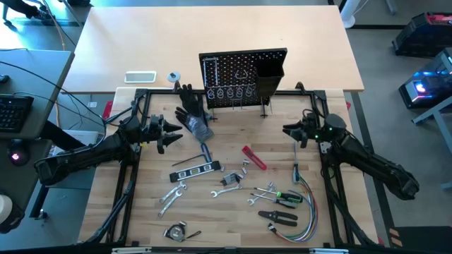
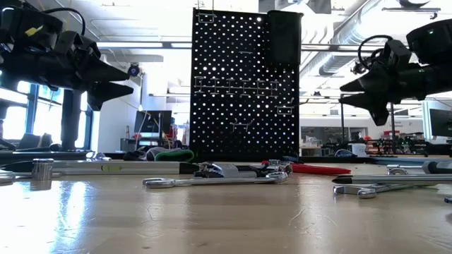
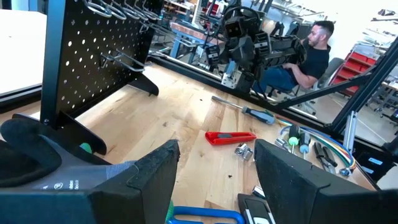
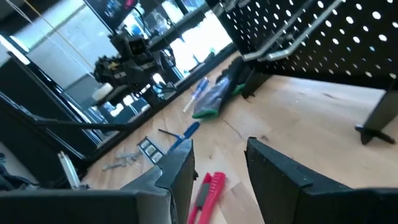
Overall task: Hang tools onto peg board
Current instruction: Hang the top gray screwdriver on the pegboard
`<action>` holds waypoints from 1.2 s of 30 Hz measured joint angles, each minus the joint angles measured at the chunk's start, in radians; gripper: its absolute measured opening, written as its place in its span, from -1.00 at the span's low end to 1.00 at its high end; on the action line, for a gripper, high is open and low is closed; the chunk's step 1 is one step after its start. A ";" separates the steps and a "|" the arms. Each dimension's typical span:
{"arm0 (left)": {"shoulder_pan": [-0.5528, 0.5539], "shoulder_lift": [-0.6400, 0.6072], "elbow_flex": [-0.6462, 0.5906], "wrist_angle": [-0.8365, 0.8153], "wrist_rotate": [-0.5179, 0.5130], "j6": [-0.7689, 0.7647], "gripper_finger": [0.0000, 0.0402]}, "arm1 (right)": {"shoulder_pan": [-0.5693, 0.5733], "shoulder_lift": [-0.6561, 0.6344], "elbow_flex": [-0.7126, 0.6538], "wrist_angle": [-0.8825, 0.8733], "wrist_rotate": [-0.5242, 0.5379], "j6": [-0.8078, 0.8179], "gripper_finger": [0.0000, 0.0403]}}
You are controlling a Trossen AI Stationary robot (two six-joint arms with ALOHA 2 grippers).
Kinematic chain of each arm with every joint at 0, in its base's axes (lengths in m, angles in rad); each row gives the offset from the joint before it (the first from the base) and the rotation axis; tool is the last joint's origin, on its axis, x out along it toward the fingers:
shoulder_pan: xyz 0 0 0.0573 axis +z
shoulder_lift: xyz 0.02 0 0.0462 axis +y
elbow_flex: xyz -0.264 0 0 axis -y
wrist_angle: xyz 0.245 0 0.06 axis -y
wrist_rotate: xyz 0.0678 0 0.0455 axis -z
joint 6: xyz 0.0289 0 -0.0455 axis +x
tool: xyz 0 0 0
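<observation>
Fingers [image 1: 171, 134] of both arms hang open, empty, above tools [image 1: 195, 170] scattered between them.

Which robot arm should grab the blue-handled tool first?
Probably the left. Its gripper hovers with jaws open just beside the blue-handled hex key, which shows right under it in its wrist view. The right gripper hangs farther off.

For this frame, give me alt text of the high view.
Hand tools lie scattered on the wooden table before the upright black peg board. The left tool and right tool hover open on either side, holding nothing; a black glove lies near the board.
</observation>
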 joint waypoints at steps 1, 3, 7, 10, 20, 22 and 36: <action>0.000 0.000 0.000 0.000 0.000 -0.001 0.02 | 0.000 0.000 0.000 0.012 -0.004 0.006 -0.30; -0.001 0.000 0.000 0.000 0.000 -0.024 0.02 | 0.000 0.000 0.000 0.042 -0.020 0.010 -0.30; -0.002 0.000 0.000 0.000 0.001 -0.072 0.02 | 0.000 0.000 0.000 0.109 -0.069 0.027 -0.30; -0.002 0.000 0.000 0.000 0.001 -0.078 0.02 | 0.000 0.000 0.007 0.145 -0.098 0.029 -0.30; -0.002 0.000 0.000 -0.001 0.003 -0.070 0.02 | 0.000 0.000 0.026 0.144 -0.118 0.012 -0.30; -0.002 0.000 0.000 -0.002 0.004 -0.070 0.02 | 0.000 0.000 0.026 0.134 -0.118 0.004 -0.30; -0.002 0.000 0.000 -0.009 0.003 -0.053 0.02 | 0.000 0.000 0.028 0.078 -0.118 0.009 -0.30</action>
